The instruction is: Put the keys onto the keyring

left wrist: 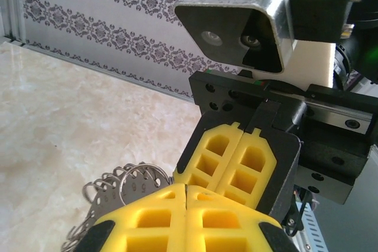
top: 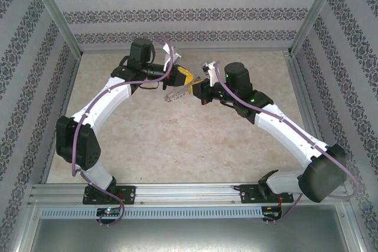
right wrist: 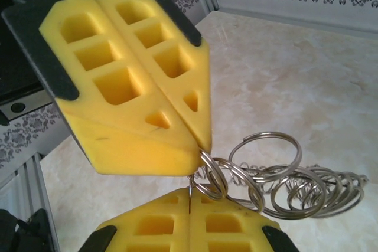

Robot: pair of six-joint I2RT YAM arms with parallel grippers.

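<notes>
My two grippers meet tip to tip above the back of the table [top: 177,140]. The left gripper [top: 182,77] is shut, and in the right wrist view its yellow tips [right wrist: 198,146] pinch a loop of the keyring [right wrist: 258,188], a cluster of silvery rings and coils hanging to the right. The right gripper [right wrist: 189,194] is shut on a thin metal sliver standing in its seam just under the left tips. I cannot tell whether that sliver is the keys. In the left wrist view the keyring [left wrist: 135,186] hangs left of my left gripper [left wrist: 186,187], with the right gripper [left wrist: 217,180] touching it.
The keyring [top: 176,95] dangles below both grippers, over the marble-patterned table. Patterned walls and metal frame posts [top: 56,16] enclose the table on three sides. A metal rail [top: 189,192] runs along the near edge between the arm bases.
</notes>
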